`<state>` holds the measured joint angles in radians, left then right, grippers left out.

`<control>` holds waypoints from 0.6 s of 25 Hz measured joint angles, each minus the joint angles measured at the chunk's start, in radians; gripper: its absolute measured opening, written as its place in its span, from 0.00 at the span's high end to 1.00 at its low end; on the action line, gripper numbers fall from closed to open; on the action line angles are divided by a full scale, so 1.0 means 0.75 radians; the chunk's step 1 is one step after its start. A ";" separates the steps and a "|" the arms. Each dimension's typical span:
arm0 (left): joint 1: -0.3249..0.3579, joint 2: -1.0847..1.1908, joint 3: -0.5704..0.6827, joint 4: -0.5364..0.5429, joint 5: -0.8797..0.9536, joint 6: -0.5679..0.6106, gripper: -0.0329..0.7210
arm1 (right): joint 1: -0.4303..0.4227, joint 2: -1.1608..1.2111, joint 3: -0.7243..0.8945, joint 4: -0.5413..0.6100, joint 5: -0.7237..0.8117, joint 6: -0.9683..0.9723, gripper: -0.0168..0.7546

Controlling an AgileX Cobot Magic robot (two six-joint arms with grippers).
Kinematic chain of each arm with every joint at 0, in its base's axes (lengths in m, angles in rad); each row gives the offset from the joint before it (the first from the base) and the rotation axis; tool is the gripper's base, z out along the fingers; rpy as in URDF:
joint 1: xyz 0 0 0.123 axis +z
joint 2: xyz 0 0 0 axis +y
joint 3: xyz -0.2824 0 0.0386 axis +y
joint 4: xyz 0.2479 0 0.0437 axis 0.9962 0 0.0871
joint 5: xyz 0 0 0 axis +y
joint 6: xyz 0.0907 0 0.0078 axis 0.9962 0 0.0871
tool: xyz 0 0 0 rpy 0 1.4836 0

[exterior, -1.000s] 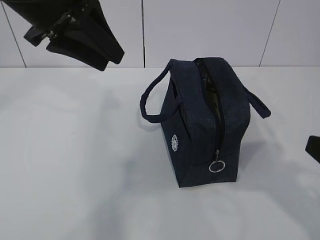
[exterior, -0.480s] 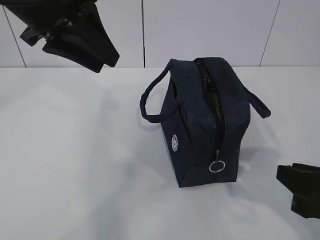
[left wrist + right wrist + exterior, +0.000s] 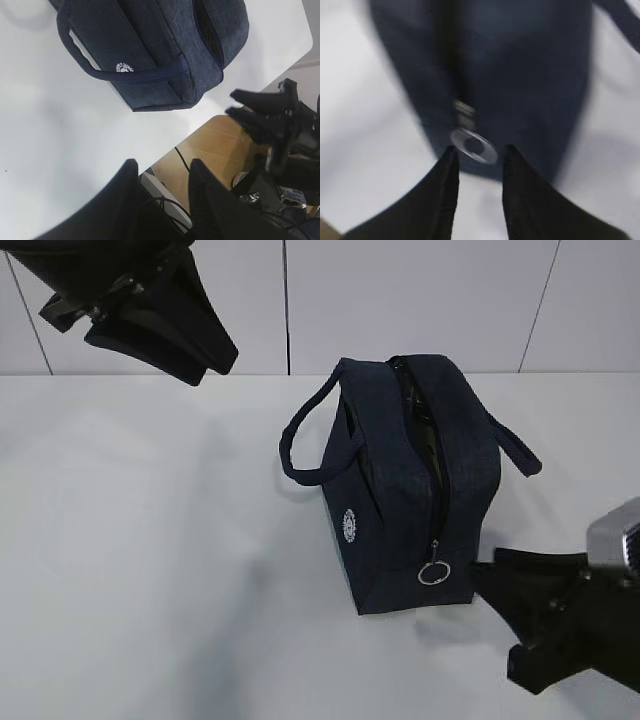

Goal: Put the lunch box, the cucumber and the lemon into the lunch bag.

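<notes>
Exterior view: over the last second the right gripper (image 3: 490, 585) swung in from the 3 o'clock edge to sit just beside the lunch bag (image 3: 410, 490), near the ring pull (image 3: 434, 573). The left gripper (image 3: 215, 365) hung high at 10 o'clock, barely shifted. The bag stood mid-table (image 3: 150, 540), its zipper showing a dark gap along the top.

Left wrist view: its 2 jaws were apart, empty, well clear of the bag at 12 o'clock.

Right wrist view: blurred; jaws apart, the ring just beyond their tips, not clamped. Lunch box, cucumber and lemon were nowhere visible, so this approach probably aimed at the zipper.
</notes>
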<state>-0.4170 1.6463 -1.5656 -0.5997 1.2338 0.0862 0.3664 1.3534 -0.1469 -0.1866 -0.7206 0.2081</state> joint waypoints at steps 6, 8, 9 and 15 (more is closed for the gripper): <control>0.000 0.000 0.000 0.000 0.000 0.000 0.63 | 0.000 0.157 -0.002 -0.192 -0.305 0.006 0.66; 0.000 0.000 0.000 0.000 0.000 0.000 0.63 | 0.000 0.214 0.016 -0.145 -0.373 0.008 0.66; 0.000 0.000 0.000 0.000 0.000 0.000 0.63 | 0.000 0.237 0.030 -0.128 -0.422 0.008 0.66; -0.002 0.000 0.000 0.033 0.000 0.000 0.63 | 0.000 0.431 0.055 -0.075 -0.556 0.008 0.66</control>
<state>-0.4188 1.6463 -1.5656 -0.5750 1.2338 0.0862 0.3664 1.6767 -0.1057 -0.2429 -1.1372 0.2142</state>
